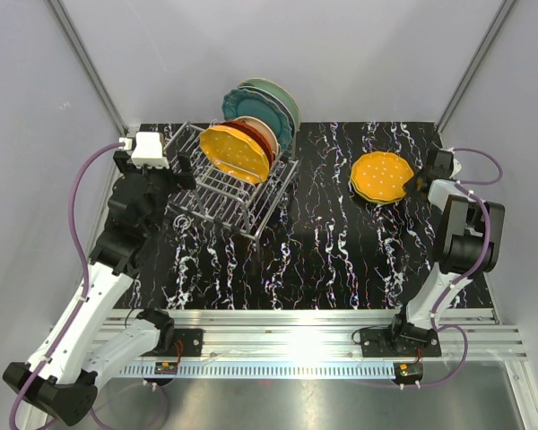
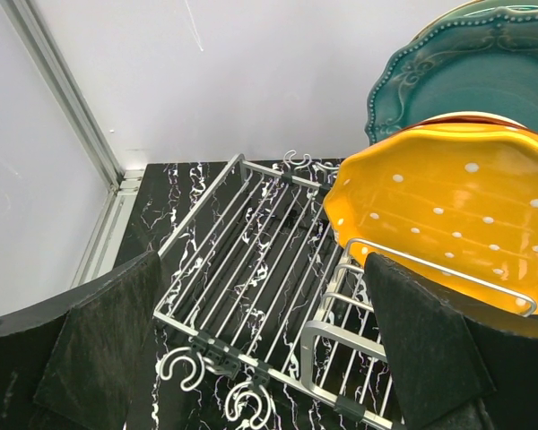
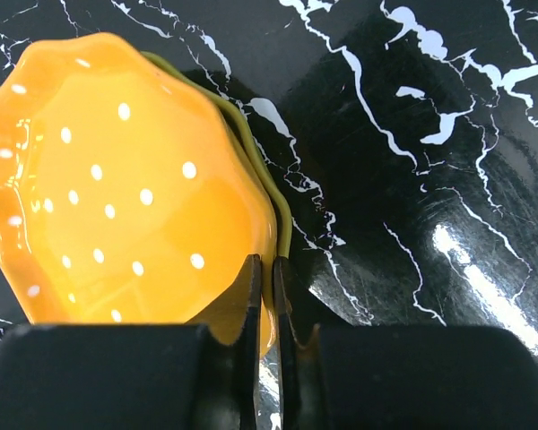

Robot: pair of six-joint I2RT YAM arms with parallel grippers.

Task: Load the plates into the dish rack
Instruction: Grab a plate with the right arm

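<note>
So the right pincer (image 3: 267,265) is pinching down on the near rim of the loose orange plate (image 3: 117,188), fingers almost together with just that thin edge showing between them. That dotted plate is lying flat, stretching out ahead of the pincer and off to its left. It's sitting on top of a lime green plate (image 3: 286,228) whose rim is only peeking out right beside the pincer's right finger. Both are resting on the black marbled table (image 3: 448,143), which is spreading out ahead and to the right of the pincer.

The left pincer (image 2: 260,358) is hanging with its fingers wide apart, gripping nothing. The dish rack (image 2: 251,260) is sitting right ahead of and below it, bare slot bars running away between the two fingers. Ahead and to the right of that pincer, the racked orange plate (image 2: 448,215) is standing on edge in the rack's raised frame, just over the right finger. A dark teal plate (image 2: 466,63) is standing upright behind it. From the top view, a mint green plate (image 1: 285,97) is standing at the far end of the row, farthest from the left pincer.
</note>
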